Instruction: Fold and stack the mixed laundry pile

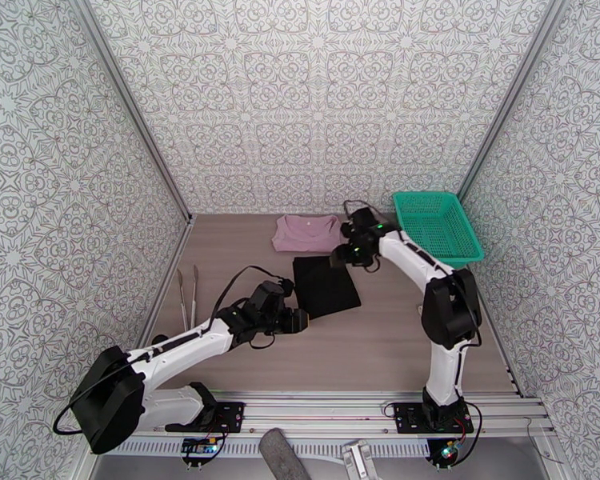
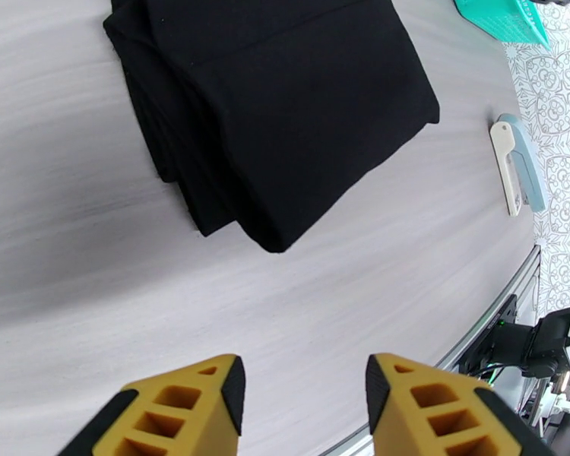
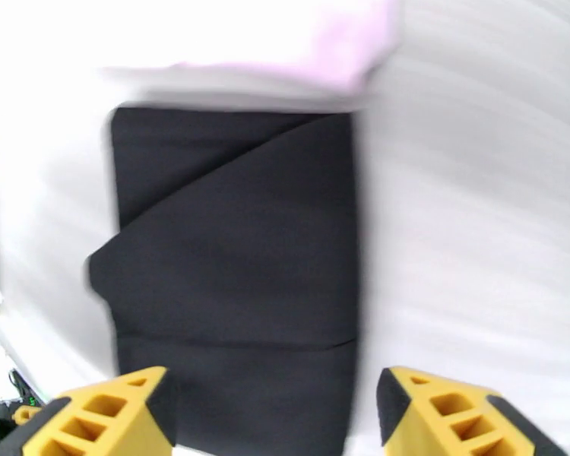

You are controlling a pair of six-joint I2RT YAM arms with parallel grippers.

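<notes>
Black garment (image 1: 326, 286) is folded into a tidy rectangle, lying flat approx mid-table (image 1: 380, 346). Stacked layers show along one edge in the left wrist view. Everything else I'll place off that.

Pink shirt (image 1: 306, 233) lies folded compactly just beyond the black garment's far edge, neckline pointing away from it. The two are v. close, but I can't tell if the edges touch. The right wrist view is blurred there.

Left gripper (image 1: 300, 320) sits at the black garment's near-left corner, just off the cloth. In its own cam the yellow fingers (image 2: 186, 408) stand partly apart over bare tabletop w/ nothing btw them, and the garment lies ahead of them, not touched.

Right gripper (image 1: 338, 256) hangs over the black garment's far-right corner. Its fingers (image 3: 110, 416) are spread wide, w/ black cloth lying flat below and btw them. Nothing is pinched as far as the smeared pic shows.

Teal basket (image 1: 436, 222) sits to the right of the black garment & further back, well apart.

Pair of thin metal tongs (image 1: 188, 298) lies to the left of the black garment, also well apart.

A pale blue-white stapler-like thing (image 2: 517, 165) lies on the table off to one side of the black garment, in the left wrist view.
</notes>
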